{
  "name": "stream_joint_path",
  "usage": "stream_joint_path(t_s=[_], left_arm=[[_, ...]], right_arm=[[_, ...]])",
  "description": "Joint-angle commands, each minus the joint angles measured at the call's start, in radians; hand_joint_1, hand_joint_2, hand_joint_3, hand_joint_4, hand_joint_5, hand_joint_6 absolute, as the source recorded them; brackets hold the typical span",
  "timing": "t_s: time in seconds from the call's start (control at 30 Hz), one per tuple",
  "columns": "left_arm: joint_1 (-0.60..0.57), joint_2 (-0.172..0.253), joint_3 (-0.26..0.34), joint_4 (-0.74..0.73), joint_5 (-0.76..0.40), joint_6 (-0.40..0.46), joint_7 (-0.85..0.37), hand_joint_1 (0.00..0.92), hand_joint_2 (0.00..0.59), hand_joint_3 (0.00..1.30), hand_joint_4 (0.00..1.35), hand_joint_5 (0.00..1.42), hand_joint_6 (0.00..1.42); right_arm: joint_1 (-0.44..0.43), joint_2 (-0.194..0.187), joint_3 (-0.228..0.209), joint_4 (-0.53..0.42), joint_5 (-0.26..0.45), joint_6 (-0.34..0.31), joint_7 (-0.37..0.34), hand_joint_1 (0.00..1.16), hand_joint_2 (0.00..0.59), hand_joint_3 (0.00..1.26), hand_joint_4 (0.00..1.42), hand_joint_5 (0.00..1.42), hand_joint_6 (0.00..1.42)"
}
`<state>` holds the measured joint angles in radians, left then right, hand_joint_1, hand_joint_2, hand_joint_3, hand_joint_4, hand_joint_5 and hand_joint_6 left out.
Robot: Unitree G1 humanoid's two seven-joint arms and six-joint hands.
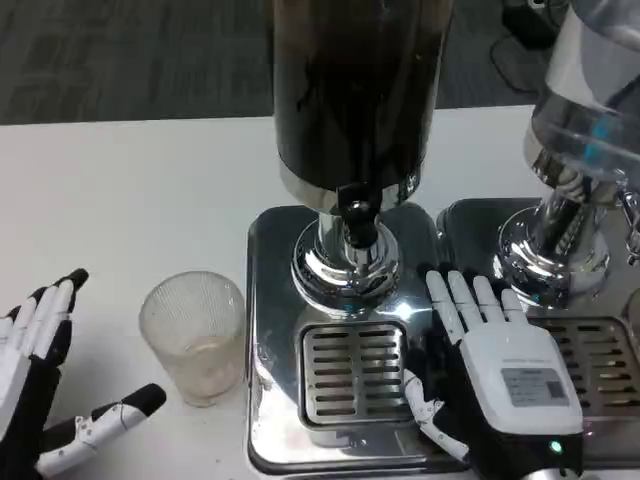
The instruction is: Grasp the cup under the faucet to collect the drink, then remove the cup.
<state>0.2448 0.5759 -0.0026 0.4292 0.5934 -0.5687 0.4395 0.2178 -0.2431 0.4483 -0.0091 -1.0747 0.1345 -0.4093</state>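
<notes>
Nearest the lens, at about five o'clock, the right hand [505,375] lies palm down at the right edge of the steel base [268,300] of the dark drink dispenser [355,90], its fingers [465,300] stretched forward and slightly spread, holding nothing. Its thumb reaches toward the slotted drip grate [350,370] just beside it. At eight o'clock the left hand [35,385] hovers or rests at the counter [130,190] edge, fingers apart and empty, thumb pointing toward the cup.

That ribbed clear glass cup [193,335] stands upright on the white counter at about seven o'clock, just left of the steel base and near the left thumb, though not touching it. It sits well off the drip grate, and seems to hold little or nothing. The black faucet [356,215] juts from the dispenser's chrome collar above the grate, near the centre. At two o'clock a second dispenser [585,130] with a clear vessel stands on its own steel tray.
</notes>
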Motion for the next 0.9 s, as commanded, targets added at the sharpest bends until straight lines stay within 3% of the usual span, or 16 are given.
stream_joint_path(t_s=[0.03,0.23,0.43,0.67,0.9], left_arm=[[-0.038,0.005,-0.032,0.004,0.030,0.023,-0.011,0.000,0.000,0.00,0.00,0.01,0.00],[-0.046,0.006,-0.036,-0.010,0.041,0.031,-0.005,0.000,0.000,0.12,0.07,0.09,0.03],[-0.091,0.004,-0.070,0.048,0.002,-0.020,-0.056,0.000,0.000,0.00,0.00,0.03,0.00],[-0.164,-0.001,-0.112,0.156,-0.046,-0.099,-0.122,0.000,0.000,0.00,0.00,0.00,0.00],[-0.242,-0.028,-0.133,0.299,-0.108,-0.219,-0.157,0.031,0.003,0.00,0.00,0.00,0.00]], right_arm=[[0.004,0.010,0.007,-0.006,-0.003,0.017,-0.014,0.30,0.551,0.00,0.00,0.00,0.00],[0.002,0.008,0.009,-0.007,0.001,0.022,-0.010,0.30,0.552,0.00,0.00,0.00,0.00],[0.008,-0.001,0.003,-0.021,0.000,0.026,-0.008,0.31,0.552,0.00,0.00,0.00,0.00],[0.106,-0.066,-0.014,-0.111,-0.008,0.028,0.010,0.31,0.552,0.00,0.00,0.00,0.00],[0.149,-0.060,-0.017,-0.148,-0.020,0.046,-0.007,0.32,0.550,0.00,0.00,0.00,0.00]])
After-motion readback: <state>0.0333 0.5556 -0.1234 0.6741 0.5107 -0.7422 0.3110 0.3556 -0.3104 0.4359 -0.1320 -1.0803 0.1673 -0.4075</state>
